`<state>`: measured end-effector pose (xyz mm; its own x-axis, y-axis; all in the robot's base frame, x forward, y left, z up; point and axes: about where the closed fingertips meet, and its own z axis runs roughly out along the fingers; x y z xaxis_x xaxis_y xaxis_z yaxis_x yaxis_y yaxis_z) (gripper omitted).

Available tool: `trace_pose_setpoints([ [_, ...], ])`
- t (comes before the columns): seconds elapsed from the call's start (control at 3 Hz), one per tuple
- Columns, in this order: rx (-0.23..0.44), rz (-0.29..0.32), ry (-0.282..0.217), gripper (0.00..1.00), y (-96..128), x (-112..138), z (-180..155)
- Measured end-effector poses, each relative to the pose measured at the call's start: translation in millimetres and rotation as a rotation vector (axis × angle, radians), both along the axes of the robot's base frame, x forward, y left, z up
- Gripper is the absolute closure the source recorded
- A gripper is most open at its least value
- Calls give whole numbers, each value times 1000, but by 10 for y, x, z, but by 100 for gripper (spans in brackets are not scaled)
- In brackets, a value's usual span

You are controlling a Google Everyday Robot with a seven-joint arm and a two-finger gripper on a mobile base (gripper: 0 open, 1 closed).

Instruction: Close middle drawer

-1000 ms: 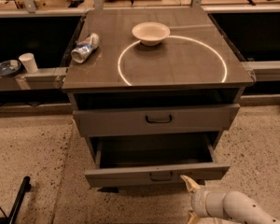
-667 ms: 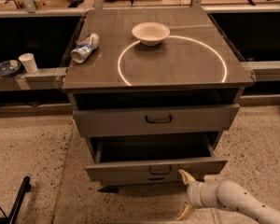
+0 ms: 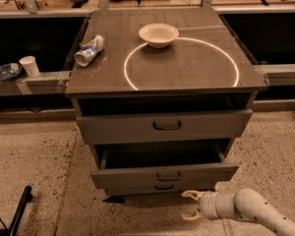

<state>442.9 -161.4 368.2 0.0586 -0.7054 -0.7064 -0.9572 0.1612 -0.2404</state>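
The middle drawer [image 3: 132,177] stands partly pulled out of the cabinet [image 3: 187,73], beneath the top drawer [image 3: 118,127], and low before its right half the gripper [image 3: 191,205] hovers, fingers [image 3: 189,194] spread apart around nothing, seemingly just clear of the front panels.

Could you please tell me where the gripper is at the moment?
In the camera view, the gripper sits low and right of centre, fingers open, just below the front panel of the pulled-out middle drawer and right of its handle.
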Motion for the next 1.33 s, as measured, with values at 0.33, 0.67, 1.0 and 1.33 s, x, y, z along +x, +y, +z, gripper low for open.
trace_pose_setpoints([
  [0.33, 28, 21, -24, 72, -39, 107, 64],
  [0.67, 32, 15, -44, 69, -97, 263, 64],
  [1.0, 3, 9, -53, 47, -139, 462, -40],
  [1.33, -34, 23, -57, 23, -144, 692, -220],
])
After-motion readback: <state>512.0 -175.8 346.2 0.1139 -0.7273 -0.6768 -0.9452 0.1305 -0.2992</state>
